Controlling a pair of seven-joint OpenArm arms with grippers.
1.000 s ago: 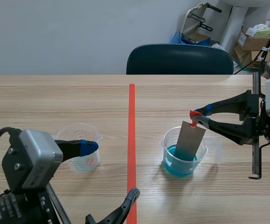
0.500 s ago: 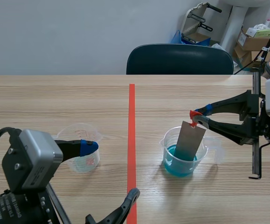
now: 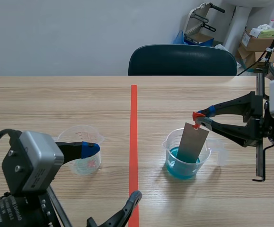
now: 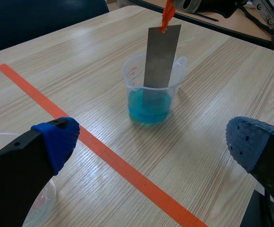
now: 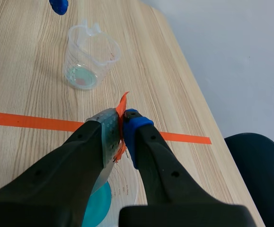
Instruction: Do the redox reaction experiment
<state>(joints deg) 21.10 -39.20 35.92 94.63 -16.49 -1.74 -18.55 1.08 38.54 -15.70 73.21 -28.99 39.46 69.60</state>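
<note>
A grey metal strip [image 3: 193, 142] stands tilted in a clear beaker [image 3: 188, 153] of blue liquid [image 3: 181, 168], right of the red tape line. My right gripper [image 3: 200, 118] is shut on an orange-red tag [image 5: 121, 111] at the strip's top end. From the left wrist, the strip [image 4: 159, 59] dips into the blue liquid [image 4: 148, 105] of the beaker [image 4: 152, 87] ahead. My left gripper [image 4: 151, 142] is open, fingers wide apart, over bare table. A second clear beaker [image 3: 81, 149] sits behind the left gripper's blue pad [image 3: 90, 148]; seen also past the right gripper as a nearly empty beaker [image 5: 90, 56].
A red tape line [image 3: 134, 142] runs down the table's middle. A dark chair [image 3: 182, 60] stands behind the far edge. Boxes and a stand [image 3: 260, 42] sit at the back right. A metal bracket [image 3: 259, 142] hangs by the right arm.
</note>
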